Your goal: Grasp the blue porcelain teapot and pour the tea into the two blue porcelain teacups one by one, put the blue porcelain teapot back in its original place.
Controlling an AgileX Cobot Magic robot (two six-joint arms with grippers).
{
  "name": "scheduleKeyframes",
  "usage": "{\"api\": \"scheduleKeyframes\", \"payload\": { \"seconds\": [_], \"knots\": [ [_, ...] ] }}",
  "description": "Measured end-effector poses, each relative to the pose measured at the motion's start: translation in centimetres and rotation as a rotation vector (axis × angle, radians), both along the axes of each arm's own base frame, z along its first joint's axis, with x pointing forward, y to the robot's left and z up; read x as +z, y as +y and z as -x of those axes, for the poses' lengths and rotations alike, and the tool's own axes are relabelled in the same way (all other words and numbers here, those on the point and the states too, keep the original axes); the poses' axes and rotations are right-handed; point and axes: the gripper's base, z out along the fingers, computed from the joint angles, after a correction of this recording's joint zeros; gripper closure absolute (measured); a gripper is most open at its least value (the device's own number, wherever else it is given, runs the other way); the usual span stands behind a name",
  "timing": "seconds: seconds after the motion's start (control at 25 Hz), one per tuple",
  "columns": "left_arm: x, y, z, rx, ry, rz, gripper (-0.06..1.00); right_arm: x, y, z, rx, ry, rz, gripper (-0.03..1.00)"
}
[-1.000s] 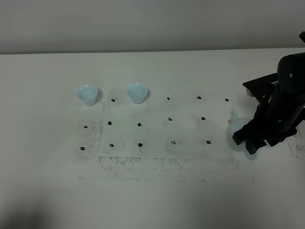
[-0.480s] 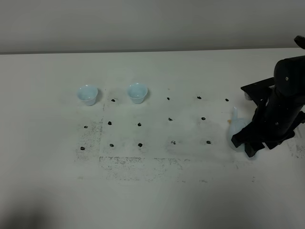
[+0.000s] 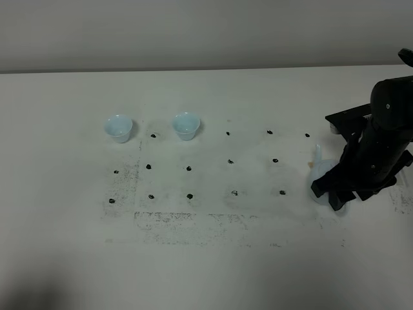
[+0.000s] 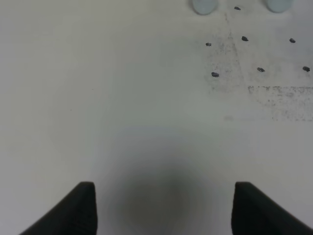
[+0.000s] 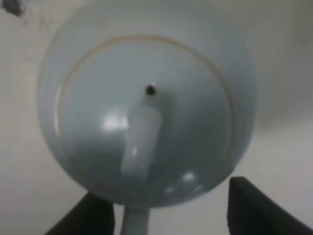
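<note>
The blue porcelain teapot (image 3: 321, 175) stands upright at the worktop's (image 3: 213, 258) right side. Its spout-to-handle axis runs front to back, with the spout toward the far edge. The right gripper (image 5: 168, 215) hangs directly over it, its jaws spread wide astride the handle end, clasping nothing. The left gripper (image 4: 164, 208) is likewise spread and empty.

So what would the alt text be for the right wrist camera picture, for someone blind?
A pale blue teapot seen from above fills the picture, its round lid showing a tiny hole. The two dark tips of the open pincer stand either side of the teapot's handle, over a white table.
</note>
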Motion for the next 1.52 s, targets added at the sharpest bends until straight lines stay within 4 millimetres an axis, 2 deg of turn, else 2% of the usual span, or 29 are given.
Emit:
{"api": "scheduleKeyframes", "payload": {
  "seconds": [1.0,1.52],
  "knots": [
    [0.00,0.00,0.00,0.000,0.000,0.000,0.35,0.01,0.17,-0.05,-0.013,-0.005,-0.020,0.44],
    [0.00,0.00,0.00,0.000,0.000,0.000,0.35,-0.61,0.19,-0.10,-0.017,0.013,-0.018,0.44]
  ]
}}
